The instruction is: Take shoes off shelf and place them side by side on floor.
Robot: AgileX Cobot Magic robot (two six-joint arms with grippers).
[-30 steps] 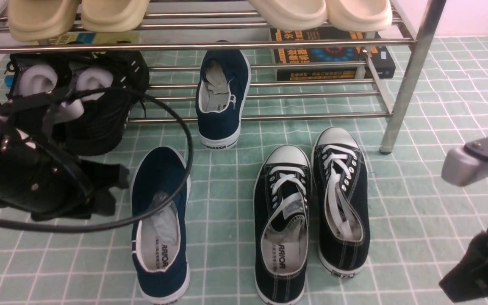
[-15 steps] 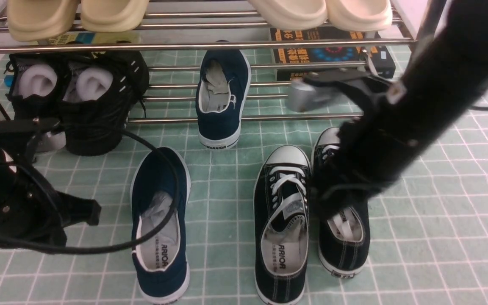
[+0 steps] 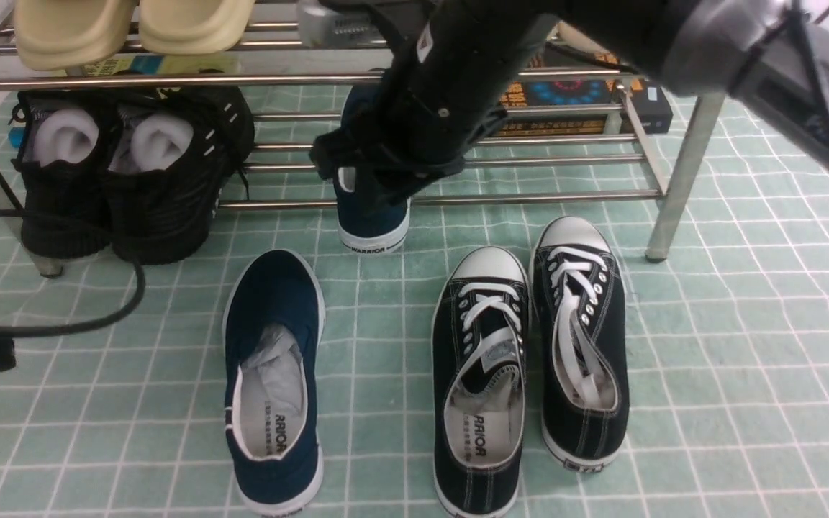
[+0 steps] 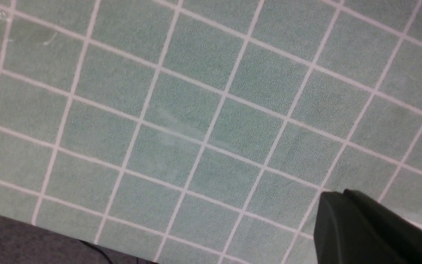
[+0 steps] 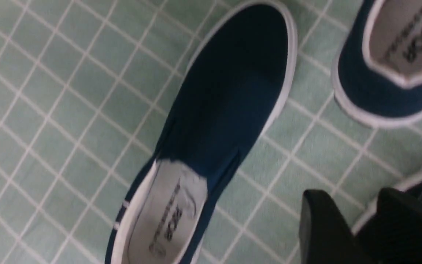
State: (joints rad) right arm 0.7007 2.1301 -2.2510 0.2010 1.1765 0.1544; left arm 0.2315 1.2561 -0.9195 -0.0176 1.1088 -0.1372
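Observation:
One navy slip-on shoe [image 3: 273, 381] lies on the green gridded floor [image 3: 745, 360], toe toward the shelf [image 3: 529, 196]. The other navy shoe [image 3: 371, 230] rests on the shelf's lower rods with its heel hanging over the front; my right arm covers most of it. In the right wrist view the floor shoe [image 5: 214, 121] and the other shoe's heel [image 5: 390, 73] both show. My right gripper [image 5: 357, 209] hovers open and holds nothing. My left gripper [image 4: 343, 198] is over bare floor at the left, its fingers together.
A pair of black lace-up sneakers [image 3: 529, 360] stands on the floor right of the navy shoe. Black high shoes [image 3: 134, 173] sit on the lower tier at left. Cream slippers [image 3: 134, 25] rest on the top tier. A black box [image 3: 580, 101] lies behind. A cable [image 3: 98, 302] trails left.
My right arm swung from the lower right, across the sneakers, up to the navy shoe on the shelf. My left arm pulled back to the left edge, away from the floor shoe.

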